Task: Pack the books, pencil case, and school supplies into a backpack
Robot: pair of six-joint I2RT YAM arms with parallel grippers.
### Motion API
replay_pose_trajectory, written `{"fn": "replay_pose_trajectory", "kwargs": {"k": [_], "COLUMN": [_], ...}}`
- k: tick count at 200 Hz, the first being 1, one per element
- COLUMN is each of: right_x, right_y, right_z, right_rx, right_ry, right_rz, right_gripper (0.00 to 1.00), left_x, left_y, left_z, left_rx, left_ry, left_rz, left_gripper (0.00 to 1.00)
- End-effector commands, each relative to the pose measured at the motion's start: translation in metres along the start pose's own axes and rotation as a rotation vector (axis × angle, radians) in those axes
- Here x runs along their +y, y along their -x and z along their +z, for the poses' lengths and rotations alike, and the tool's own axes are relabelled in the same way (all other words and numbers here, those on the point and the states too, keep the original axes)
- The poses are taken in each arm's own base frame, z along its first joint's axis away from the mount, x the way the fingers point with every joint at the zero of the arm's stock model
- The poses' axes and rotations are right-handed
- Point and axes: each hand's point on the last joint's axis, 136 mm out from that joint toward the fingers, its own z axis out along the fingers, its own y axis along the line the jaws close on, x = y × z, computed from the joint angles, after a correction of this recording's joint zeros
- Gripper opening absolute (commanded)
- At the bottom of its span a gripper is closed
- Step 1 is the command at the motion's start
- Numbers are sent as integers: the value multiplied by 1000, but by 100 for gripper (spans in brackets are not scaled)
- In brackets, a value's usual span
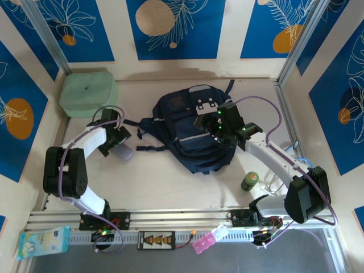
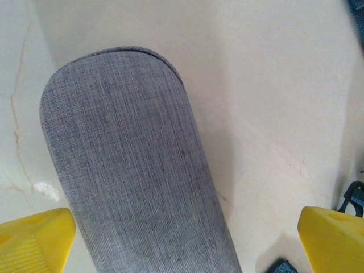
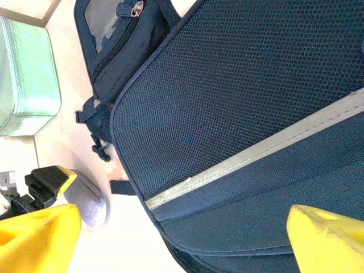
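With the left gripper (image 2: 185, 244) spread wide over a grey fabric case (image 2: 131, 159) and the right gripper (image 3: 182, 242) equally wide above the backpack (image 1: 185, 136) lying mid-table, the soft, light case is judged best pinched across its narrow width.

The left arm (image 1: 85, 141) bends sharply at the elbow, and the left gripper (image 1: 115, 143) points down, jaws wide apart. The right arm (image 1: 274, 157) stretches inward; the right gripper (image 1: 215, 129) gapes wide too.

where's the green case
In the top view, the green case sits in the far left corner of the table, left of the backpack.
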Motion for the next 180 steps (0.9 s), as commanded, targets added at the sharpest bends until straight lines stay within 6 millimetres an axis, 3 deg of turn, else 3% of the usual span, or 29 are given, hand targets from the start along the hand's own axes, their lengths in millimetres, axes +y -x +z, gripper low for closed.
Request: {"fn": "replay_pose_trajectory", "kwargs": {"k": [1,45,92,165,180], "right_x": [3,0,1,0,0], "right_y": [-2,-3,-3,-5,-5], "right_z": [0,-1,0,-2,-3], "right_rx": [14,15,18,20,18], "right_ry": [7,-2,2,0,2], "right_rz": [-1,2,10,11,12], "right_gripper": [93,93,93,92,92], "left_x": [5,11,14,12,12], "left_y": [1,2,0,-6,-8], "left_z": [5,17,20,27,29], "left_rx": [28,55,63,135,149], "left_ry": [35,40,45,56,52], "left_rz": [5,26,38,90,93], "left_gripper": [98,79,67,73,69]}}
